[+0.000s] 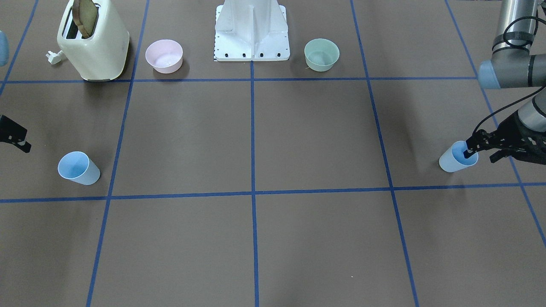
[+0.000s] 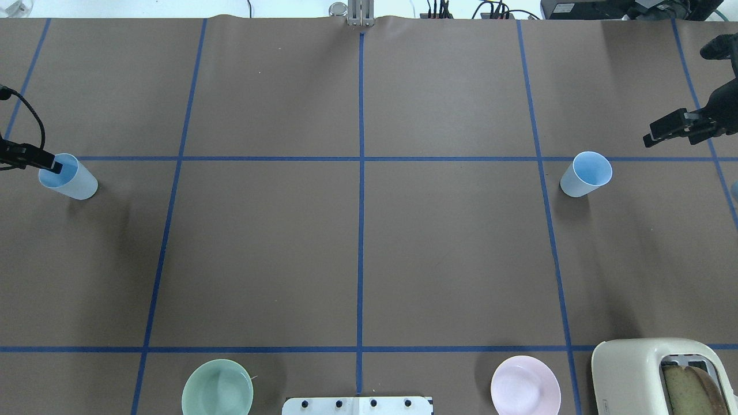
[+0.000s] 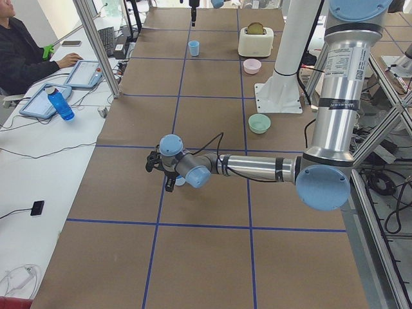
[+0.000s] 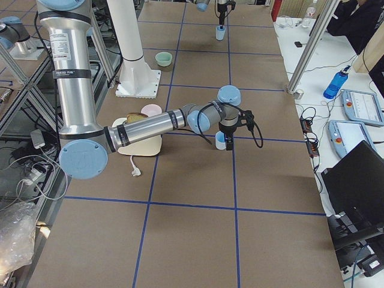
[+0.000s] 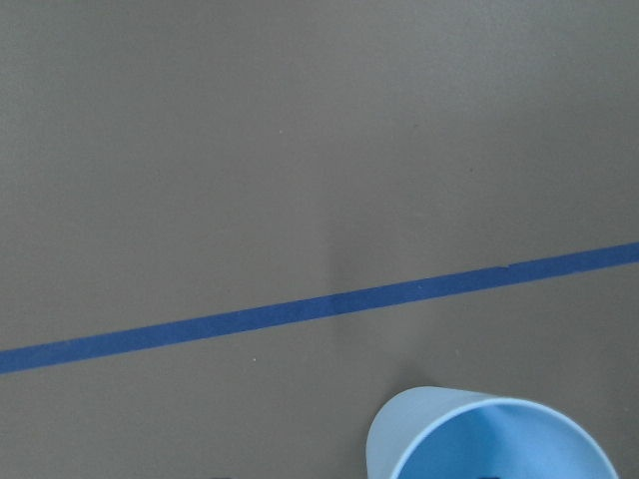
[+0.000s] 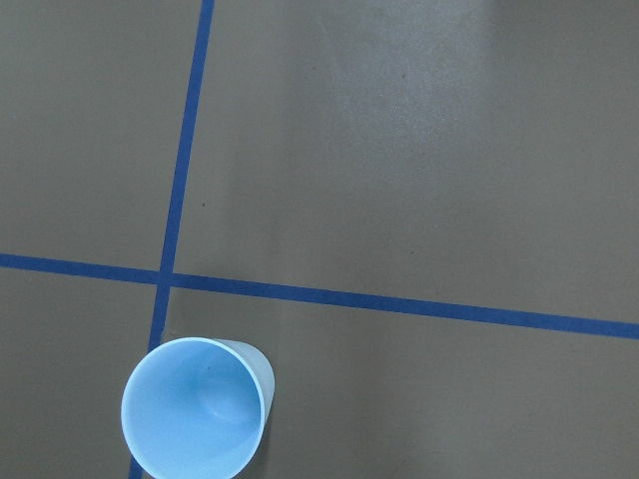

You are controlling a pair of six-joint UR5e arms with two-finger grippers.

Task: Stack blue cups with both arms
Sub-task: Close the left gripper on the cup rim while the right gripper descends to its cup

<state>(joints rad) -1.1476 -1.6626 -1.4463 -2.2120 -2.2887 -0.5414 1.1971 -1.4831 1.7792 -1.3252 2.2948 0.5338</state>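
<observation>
Reaching low across the table, the L arm (image 3: 257,168) has its upper link upright, forearm about level and wrist bent down. That puts the L gripper (image 1: 482,154) at the rim of the L-side cup (image 1: 453,160). One finger (image 1: 469,149) dips inside the mouth and the other sits outside the wall, jaws apart w/ a clear gap, not pinching. This cup stands upright, mouth up, just beside a blue tape line near the table's end on the robot's L. The R arm (image 4: 150,126) is posed much the same, forearm level and wrist turned down. The R gripper (image 2: 663,131) hangs above the surface near the R-side cup (image 2: 585,173), not touching it; its fingers are spread fully open. That cup is also upright, whole mouth showing in the R wrist view, just beside a tape crossing and well apart from the other cup at the opposite end. The table (image 2: 357,253) has a brown cover w/ a blue tape grid. Along the robot's edge sit the white base pedestal (image 1: 251,32), w/ a green bowl (image 1: 321,54) on its L side and a pink bowl (image 1: 164,55) on its R. Beyond the pink bowl is a cream toaster (image 1: 96,51) w/ a bread slice (image 1: 84,17) in one slot. Across the table, metal frame posts, and an operator (image 3: 22,55) at a white desk w/ tablets and a blue bottle (image 3: 61,104).
</observation>
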